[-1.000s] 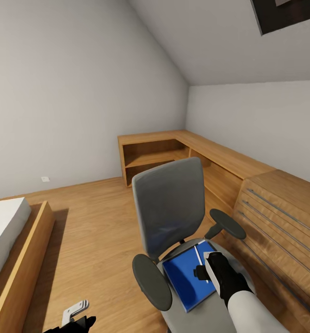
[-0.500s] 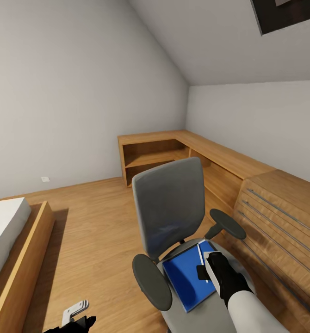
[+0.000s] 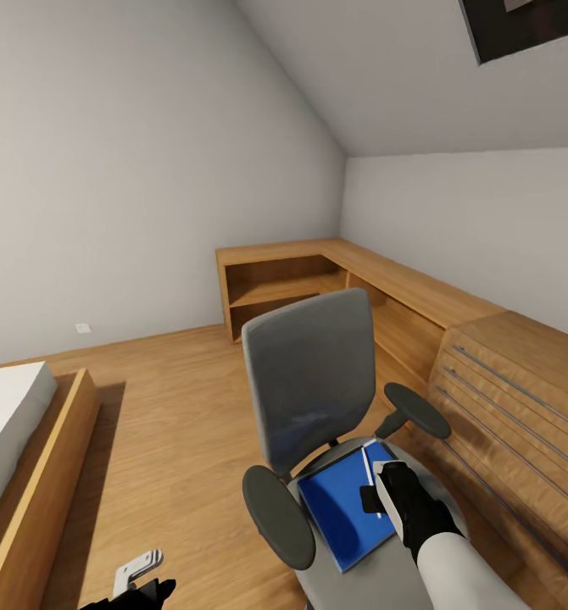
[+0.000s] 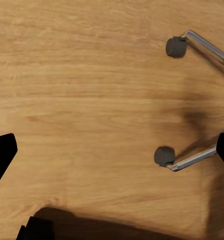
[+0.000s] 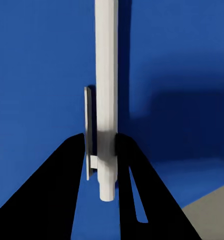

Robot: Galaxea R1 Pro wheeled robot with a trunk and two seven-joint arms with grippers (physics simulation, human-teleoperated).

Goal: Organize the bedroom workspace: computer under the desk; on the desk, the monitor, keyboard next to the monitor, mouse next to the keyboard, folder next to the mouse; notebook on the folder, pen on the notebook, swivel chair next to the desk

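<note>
The swivel chair (image 3: 309, 390) stands close in front of me, its grey back facing away. Flat on its seat lies the blue folder (image 3: 339, 504). A thin white pen (image 3: 366, 466) rests along the folder's right side. My right gripper (image 3: 370, 496) is shut on the pen's near end. In the right wrist view the black fingers (image 5: 66, 190) pinch the pen (image 5: 106, 75) just above the folder (image 5: 41, 60). My left gripper (image 3: 140, 585) hangs low at the left, open over bare floor near two chair castors (image 4: 164, 156).
A light wooden drawer chest (image 3: 521, 398) stands right beside the chair. A low wooden corner shelf (image 3: 318, 280) runs along the back walls. A bed with a wooden frame (image 3: 30, 457) is at the left, with open wood floor (image 3: 174, 407) between it and the chair.
The pen's far end has shifted slightly to the right on the folder. Both arms and the chair hold their places.
</note>
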